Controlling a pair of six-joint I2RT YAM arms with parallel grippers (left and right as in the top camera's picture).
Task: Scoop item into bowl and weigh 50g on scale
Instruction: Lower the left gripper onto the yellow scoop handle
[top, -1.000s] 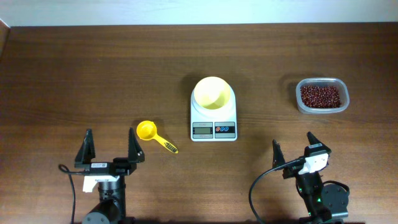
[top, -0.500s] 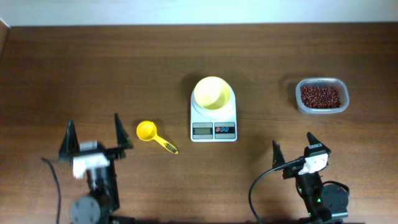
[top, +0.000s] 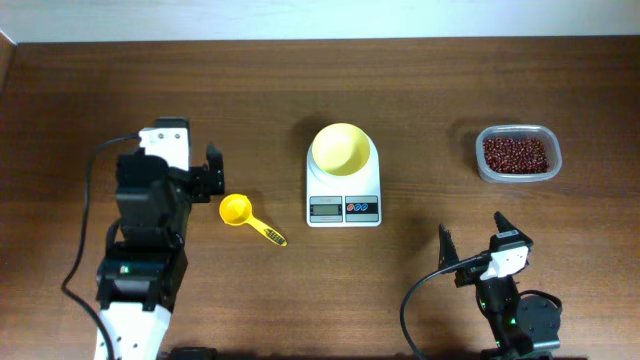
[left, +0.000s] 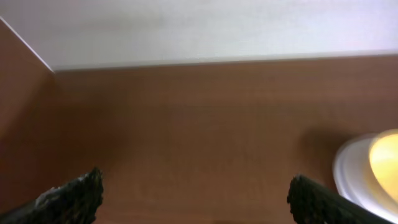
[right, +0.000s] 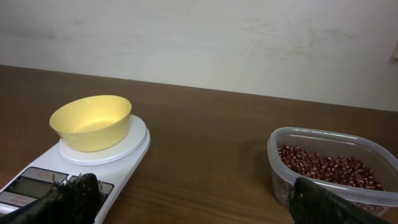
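The pale-yellow bowl (top: 340, 148) stands empty on the white scale (top: 344, 208) at the table's middle. It also shows in the right wrist view (right: 92, 121) on the scale (right: 134, 147), and at the right edge of the left wrist view (left: 387, 155). The red-brown beans (top: 516, 153) lie in a clear tub at the right; they also show in the right wrist view (right: 329, 169). My left gripper (left: 193, 186) is open and empty, raised left of the scale. My right gripper (top: 472, 232) is open and empty near the front edge; in its own wrist view (right: 193, 186) nothing is between the fingers.
A small yellow handled scoop (top: 237, 209) lies on the table left of the scale, just right of the left arm (top: 150, 210). The clear tub (right: 329, 134) stands well right of the scale. A pale wall runs along the table's far edge.
My left arm has reached forward from the front edge to beside the scoop, still open. The right arm, scale, bowl, scoop and tub have not moved.
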